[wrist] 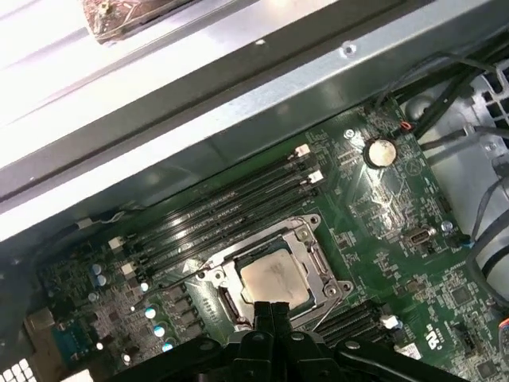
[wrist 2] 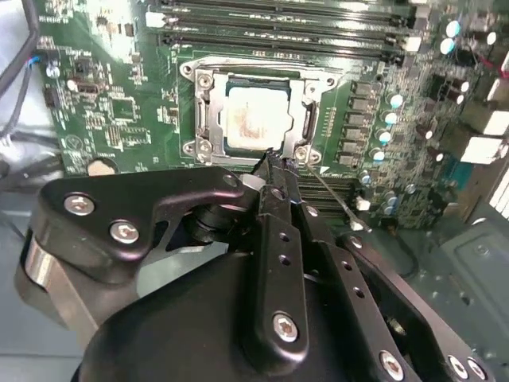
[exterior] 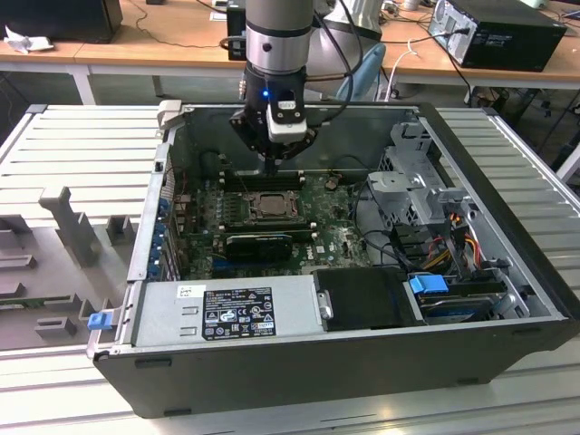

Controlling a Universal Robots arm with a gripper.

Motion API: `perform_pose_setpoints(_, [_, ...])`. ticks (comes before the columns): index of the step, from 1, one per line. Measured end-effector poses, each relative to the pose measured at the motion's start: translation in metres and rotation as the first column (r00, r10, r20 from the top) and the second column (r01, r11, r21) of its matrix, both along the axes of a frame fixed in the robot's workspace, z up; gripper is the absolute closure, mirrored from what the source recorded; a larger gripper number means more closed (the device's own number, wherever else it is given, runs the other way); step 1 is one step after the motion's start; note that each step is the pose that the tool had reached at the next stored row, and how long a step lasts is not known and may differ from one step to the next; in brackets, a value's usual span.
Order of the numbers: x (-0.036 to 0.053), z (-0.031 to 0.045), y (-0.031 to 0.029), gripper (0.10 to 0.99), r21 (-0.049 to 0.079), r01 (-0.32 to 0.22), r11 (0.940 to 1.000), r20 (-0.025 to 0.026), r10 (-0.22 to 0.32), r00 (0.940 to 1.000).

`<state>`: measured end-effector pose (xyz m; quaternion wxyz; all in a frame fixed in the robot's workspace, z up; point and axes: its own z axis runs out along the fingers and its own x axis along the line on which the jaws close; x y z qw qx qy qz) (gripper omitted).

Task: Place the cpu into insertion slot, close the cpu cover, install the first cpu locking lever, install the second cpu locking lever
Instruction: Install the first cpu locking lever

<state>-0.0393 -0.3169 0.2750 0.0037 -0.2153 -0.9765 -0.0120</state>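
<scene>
The cpu (wrist 2: 253, 118) lies pale and square in the insertion slot (wrist 2: 221, 119), whose dark rim shows around it. The silver cpu cover (wrist 2: 205, 111) lies flat over it, framing the chip in its window. In the first wrist view the cpu (wrist: 274, 280) and cover (wrist: 320, 264) sit just beyond my fingertips. My gripper (wrist 2: 274, 161) is shut, with its tips at one corner of the socket. A thin metal locking lever (wrist 2: 332, 199) runs out from that corner beside the fingers. In the exterior view the gripper (exterior: 275, 165) hangs just above the socket (exterior: 269, 207).
The green motherboard (exterior: 340, 240) lies inside an open computer case (exterior: 299, 362). Memory slots (wrist 2: 278, 32) run along one side of the socket. A long black card (exterior: 258, 243), a power supply (exterior: 227, 313) and a drive cage with cables (exterior: 435, 227) crowd the case.
</scene>
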Motion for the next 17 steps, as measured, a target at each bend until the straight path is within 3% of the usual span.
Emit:
perform_pose_setpoints(2, [0.0000, -0.0002, 0.0000, 0.980, 0.000, -0.084, 0.9965, 0.0000, 0.084, 0.9965])
perform_pose_setpoints(4, [0.0000, -0.0002, 0.0000, 0.980, 0.000, -0.150, 0.9887, 0.0000, 0.150, 0.9887])
perform_pose_setpoints(6, [0.0000, -0.0003, 0.0000, 0.980, 0.000, -0.215, 0.9766, -0.0001, 0.215, 0.9766])
perform_pose_setpoints(12, [-0.0013, -0.0007, 0.0000, 0.980, 0.000, -0.328, 0.9448, 0.0001, 0.328, 0.9448])
perform_pose_setpoints(17, [-0.0204, -0.0011, -0.0001, 0.980, 0.000, -0.333, 0.9428, 0.0004, 0.333, 0.9428])
